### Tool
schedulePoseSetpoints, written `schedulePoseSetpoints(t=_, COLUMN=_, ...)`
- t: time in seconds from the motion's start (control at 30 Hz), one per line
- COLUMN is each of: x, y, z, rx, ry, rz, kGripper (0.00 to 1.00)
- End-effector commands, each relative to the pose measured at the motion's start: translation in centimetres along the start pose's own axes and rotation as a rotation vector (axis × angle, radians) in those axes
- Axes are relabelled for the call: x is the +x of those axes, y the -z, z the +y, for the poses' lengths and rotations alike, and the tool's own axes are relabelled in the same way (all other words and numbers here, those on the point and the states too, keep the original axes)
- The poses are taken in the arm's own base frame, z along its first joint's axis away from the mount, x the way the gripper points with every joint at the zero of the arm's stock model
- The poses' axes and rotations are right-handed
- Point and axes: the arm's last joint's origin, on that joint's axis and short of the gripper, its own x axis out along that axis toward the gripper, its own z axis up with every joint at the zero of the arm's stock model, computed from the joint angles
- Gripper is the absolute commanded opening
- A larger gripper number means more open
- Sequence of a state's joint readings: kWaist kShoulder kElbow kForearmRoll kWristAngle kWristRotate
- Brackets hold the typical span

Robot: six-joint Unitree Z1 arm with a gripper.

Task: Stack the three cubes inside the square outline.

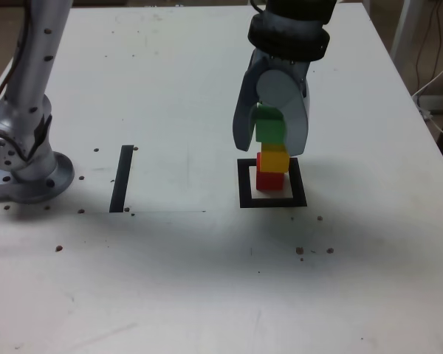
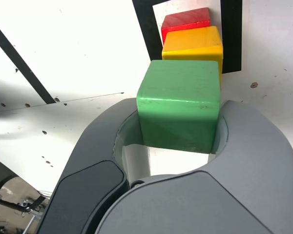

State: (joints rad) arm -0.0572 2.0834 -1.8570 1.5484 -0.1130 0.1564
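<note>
In the exterior view, the outline [image 1: 245,201] lies right of centre, with the stripe [image 1: 121,179] well apart to its left. Within the outline sits the red cube [image 1: 269,183], with the yellow cube [image 1: 275,159] on top, set off a little to the right. The green cube [image 1: 269,131] is uppermost, over the yellow and slightly left of it; whether it bears fully on the yellow is hard to tell. The pincer [image 1: 272,150] reaches down from the far side, partly open, about as wide as a cube, its fingers at both sides of the green cube and apparently gripping it. The step in hand looks to be placing this last cube. The next move calls for checking that it is seated, then parting the fingers evenly and lifting straight clear, since a sideways nudge could topple the uneven stack.
</note>
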Motion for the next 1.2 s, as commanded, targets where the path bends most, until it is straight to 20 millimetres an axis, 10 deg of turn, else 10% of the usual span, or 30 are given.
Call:
schedulePoseSetpoints(t=0.0, x=0.3, y=-0.1, z=0.0, rx=0.000, ry=0.005, rz=0.013, kGripper=0.28)
schedulePoseSetpoints(t=0.17, x=0.4, y=-0.3, z=0.1, rx=0.000, ry=0.006, rz=0.009, kGripper=0.35)
schedulePoseSetpoints(t=0.47, x=1.0, y=-0.4, z=0.3, rx=-0.004, ry=0.020, rz=0.014, kGripper=0.99)
schedulePoseSetpoints(t=0.83, x=0.6, y=0.2, z=0.2, rx=-0.005, ry=0.007, rz=0.002, kGripper=1.00)
schedulePoseSetpoints(t=1.17, x=-3.0, y=5.8, z=-0.6, rx=-0.047, ry=-0.088, rz=-0.093, kGripper=1.00)
